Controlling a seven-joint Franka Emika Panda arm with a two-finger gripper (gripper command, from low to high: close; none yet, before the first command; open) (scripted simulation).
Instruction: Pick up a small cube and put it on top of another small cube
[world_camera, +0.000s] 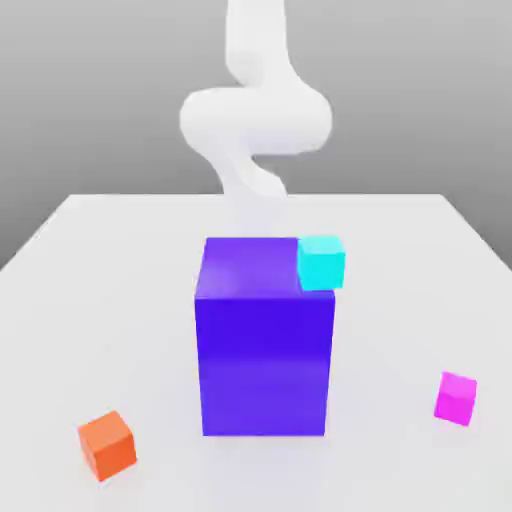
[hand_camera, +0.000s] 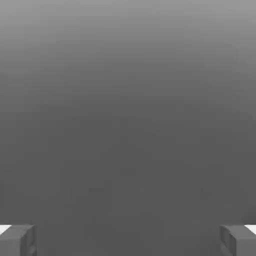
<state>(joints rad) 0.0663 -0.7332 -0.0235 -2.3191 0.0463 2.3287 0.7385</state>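
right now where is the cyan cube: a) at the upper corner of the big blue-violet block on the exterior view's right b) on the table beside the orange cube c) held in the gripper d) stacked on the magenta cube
a: in the exterior view the cyan cube shows at the upper corner of the big blue-violet block, on that view's right, far from the orange cube and the magenta cube, both down on the table.

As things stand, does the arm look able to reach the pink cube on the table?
Probably yes. The pink cube sits alone on the table, well apart from the big blue block, with nothing above or beside it. The claw is open and holds nothing.
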